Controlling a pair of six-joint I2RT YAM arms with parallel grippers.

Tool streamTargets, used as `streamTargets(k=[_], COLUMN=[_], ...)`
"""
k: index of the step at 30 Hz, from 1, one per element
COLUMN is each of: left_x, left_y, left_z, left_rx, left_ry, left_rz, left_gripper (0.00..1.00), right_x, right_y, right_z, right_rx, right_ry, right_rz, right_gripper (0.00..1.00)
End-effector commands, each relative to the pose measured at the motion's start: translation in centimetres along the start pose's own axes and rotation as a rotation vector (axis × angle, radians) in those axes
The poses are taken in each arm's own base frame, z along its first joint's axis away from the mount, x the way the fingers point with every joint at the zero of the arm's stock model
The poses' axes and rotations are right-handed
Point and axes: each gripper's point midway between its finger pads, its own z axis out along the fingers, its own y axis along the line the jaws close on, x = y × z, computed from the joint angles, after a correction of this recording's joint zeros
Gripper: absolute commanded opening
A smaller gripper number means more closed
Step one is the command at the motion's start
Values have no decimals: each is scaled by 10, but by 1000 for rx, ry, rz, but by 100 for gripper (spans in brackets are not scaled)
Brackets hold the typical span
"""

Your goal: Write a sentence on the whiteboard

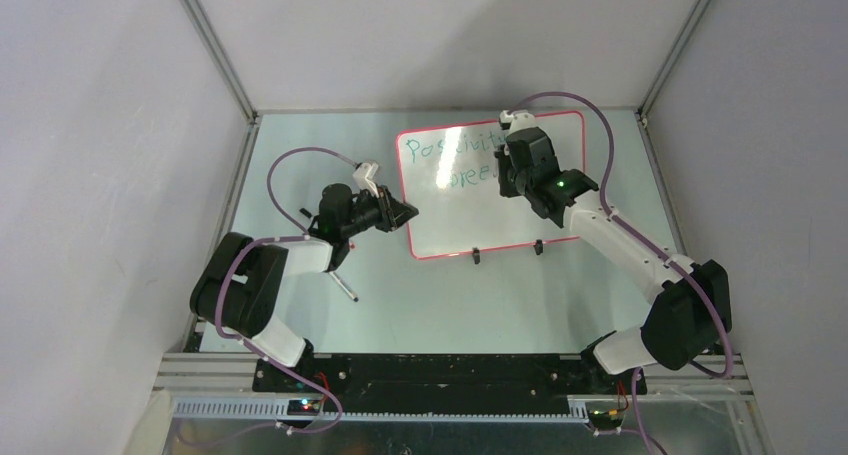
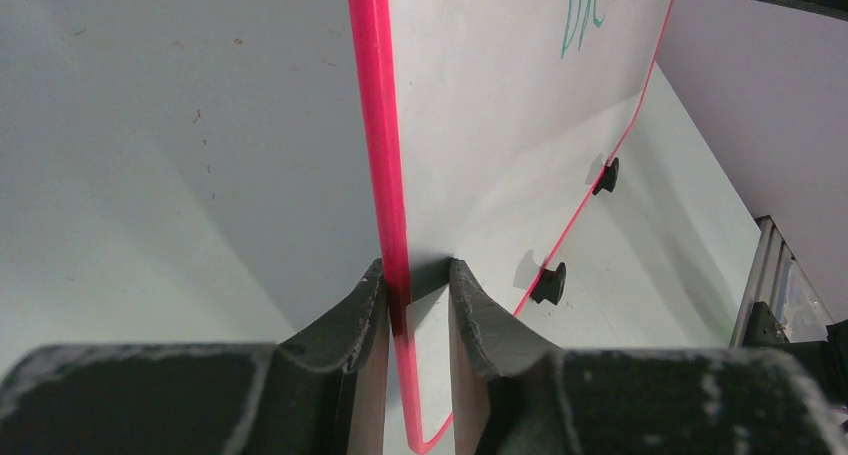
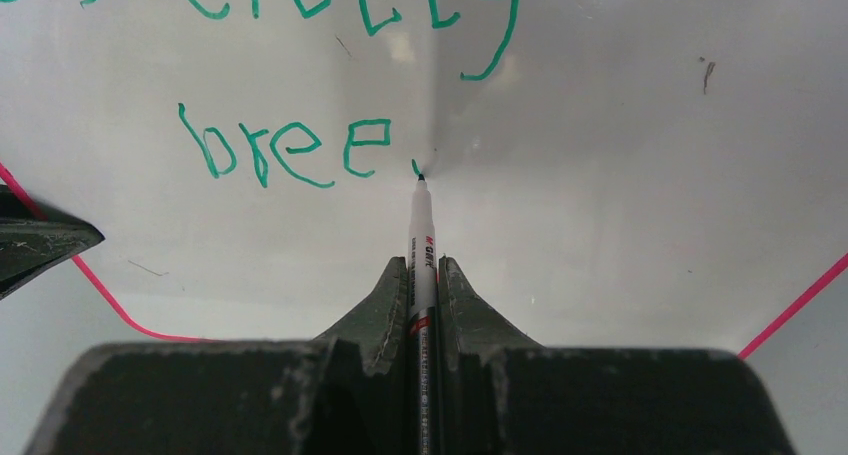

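Observation:
The whiteboard [image 1: 480, 215] stands tilted on the table, white with a red-pink rim [image 2: 375, 105]. My left gripper [image 1: 405, 213] [image 2: 417, 270] is shut on its left edge, one finger on each side of the rim. The sentence [image 1: 455, 155] [image 3: 290, 150] is in green: an upper line ending in "y" and "bree" below it. My right gripper [image 1: 510, 160] [image 3: 422, 263] is shut on a white marker [image 3: 421, 225]. The marker's tip [image 3: 421, 178] touches the board [image 3: 600, 175] just right of "bree", beside a small fresh green mark.
Two black feet [image 1: 477, 257] [image 1: 539, 246] prop the board's lower edge. A thin white stick [image 1: 345, 287] lies on the table near the left arm. Grey enclosure walls with metal posts [image 1: 215, 50] close in the table on three sides.

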Motion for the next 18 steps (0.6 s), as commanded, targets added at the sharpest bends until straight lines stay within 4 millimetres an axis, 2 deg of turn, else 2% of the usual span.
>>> streamTargets(k=[1, 18], left_x=[-18, -18], left_y=[-8, -8], left_z=[3, 4], left_rx=[4, 4], left_ry=[-45, -43], left_rz=[85, 86], left_gripper=[24, 24], right_x=[-20, -29], right_y=[-7, -11], right_z=[-10, -8], right_rx=[19, 23], right_ry=[-69, -102], right_rz=[35, 58], right_gripper=[0, 0])
